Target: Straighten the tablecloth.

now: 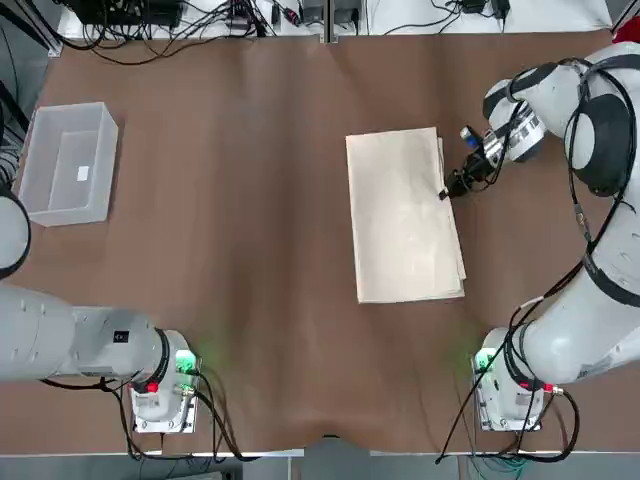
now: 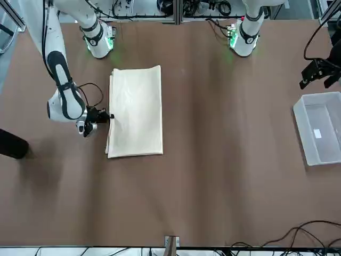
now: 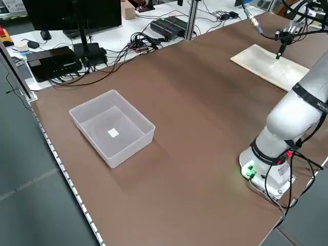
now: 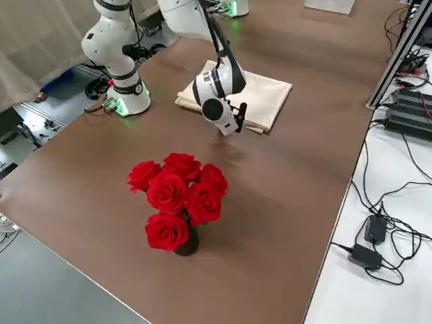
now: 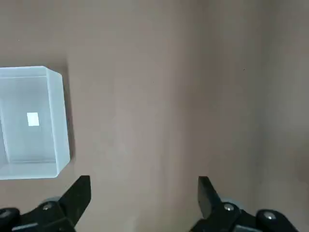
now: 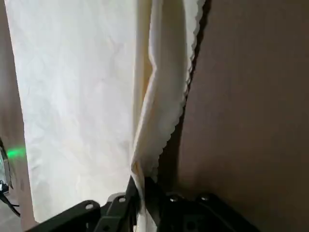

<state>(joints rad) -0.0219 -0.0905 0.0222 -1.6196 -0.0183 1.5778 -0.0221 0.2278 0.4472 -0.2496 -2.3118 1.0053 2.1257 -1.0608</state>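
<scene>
The right gripper [image 6: 137, 193] is clamped on the top layer of the cream-beige folded fabric tablecloth [image 1: 403, 215] at its scalloped open edge, right of the dark brown table surface's [image 1: 250, 200] centre. Drag the whole folded tablecloth sideways across the table, then let go. The left gripper [image 5: 145, 193], fingers apart, idles near the clear plastic bin [image 1: 68, 163].

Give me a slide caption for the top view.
Right hand pinches the folded tablecloth's side edge; left arm parked near the plastic bin.

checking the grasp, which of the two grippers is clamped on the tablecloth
The right gripper: it is shut on the tablecloth at its long edge. The left gripper is open over bare table.
</scene>
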